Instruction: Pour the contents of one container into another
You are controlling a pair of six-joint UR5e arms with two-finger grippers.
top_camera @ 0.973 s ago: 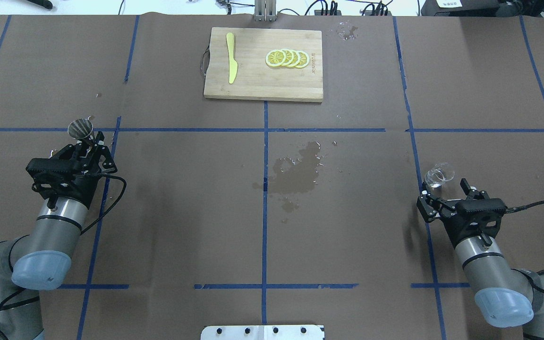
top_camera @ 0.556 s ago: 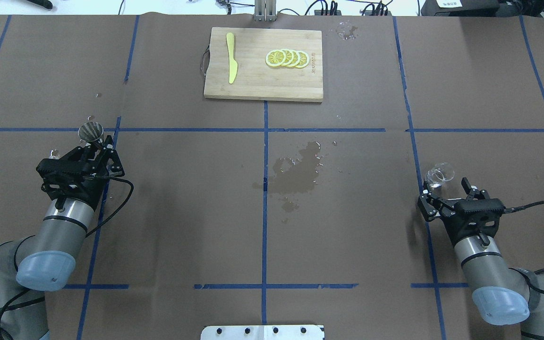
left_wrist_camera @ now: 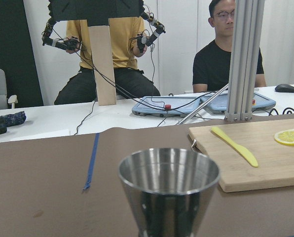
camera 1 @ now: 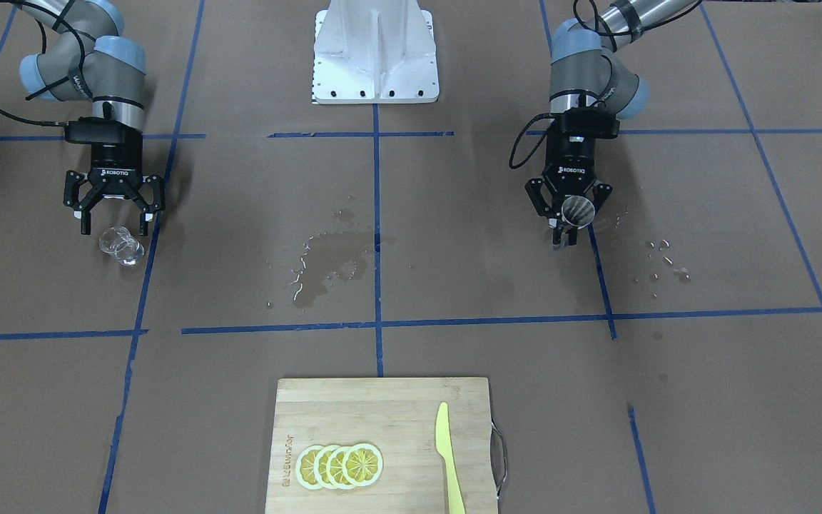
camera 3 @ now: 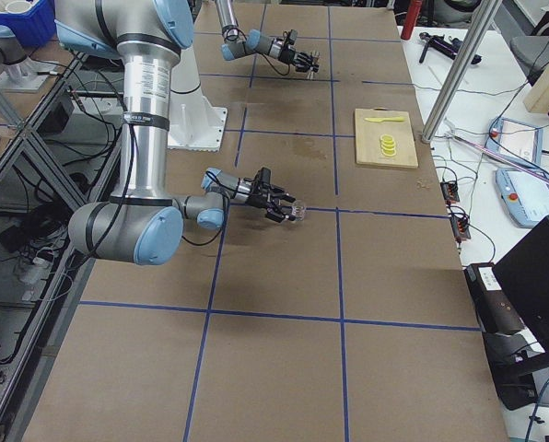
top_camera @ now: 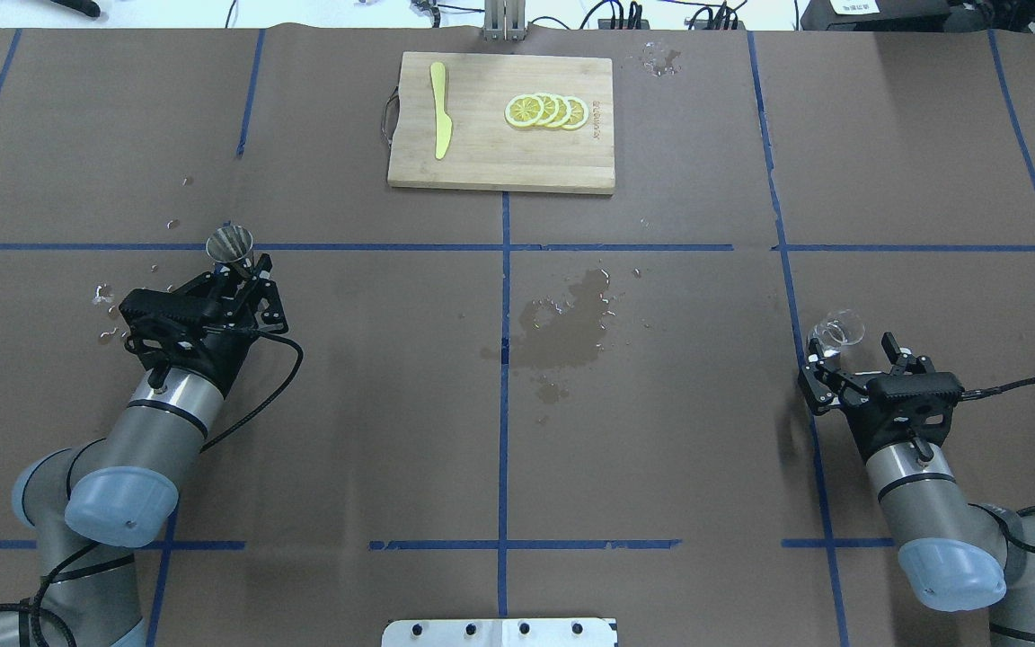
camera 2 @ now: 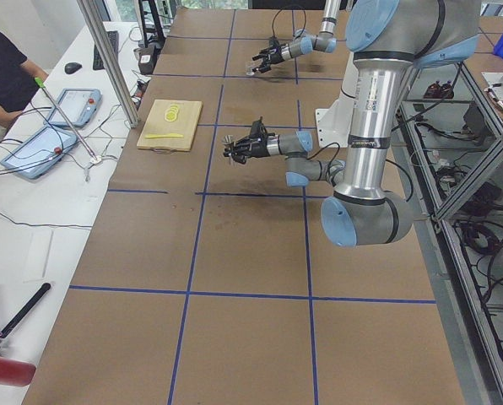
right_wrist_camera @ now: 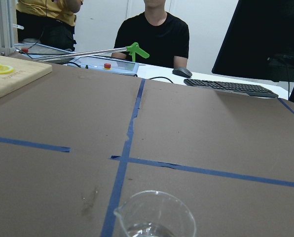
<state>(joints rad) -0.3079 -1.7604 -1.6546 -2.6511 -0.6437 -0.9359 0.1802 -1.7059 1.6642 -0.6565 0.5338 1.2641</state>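
There are two tools and two containers at the table point(top_camera: 661, 449): one steel cup point(top_camera: 230, 243) and one clear glass point(top_camera: 836, 331). The left tool point(top_camera: 243, 270) is clenched on the cup around its narrow middle. The cup is held upright, its long axis vertical and its mouth up, over the robot's left side of the table beside a blue tape line point(top_camera: 347, 246). Its base is clear of the table. The right tool point(top_camera: 850, 355) is released, its fingers spread wide. The glass stands just ahead of them, apart from both, on the robot's right side. It is upright too, mouth up, and in the right wrist view its spout points left and a little clear liquid shows at the bottom. Between the two, at the table's middle, lies one wet patch point(top_camera: 571, 328), and a few droplets point(top_camera: 104, 293) dot the table by the left tool. At the far edge sits one wooden board point(top_camera: 499, 162). It carries one yellow knife point(top_camera: 439, 112), whose long axis runs from the robot's side to the far side, and four overlapping lemon slices point(top_camera: 546, 110) in a row across. Beyond the table, the left wrist view shows a person in black point(left_wrist_camera: 225, 64) and a person in yellow point(left_wrist_camera: 112, 44).
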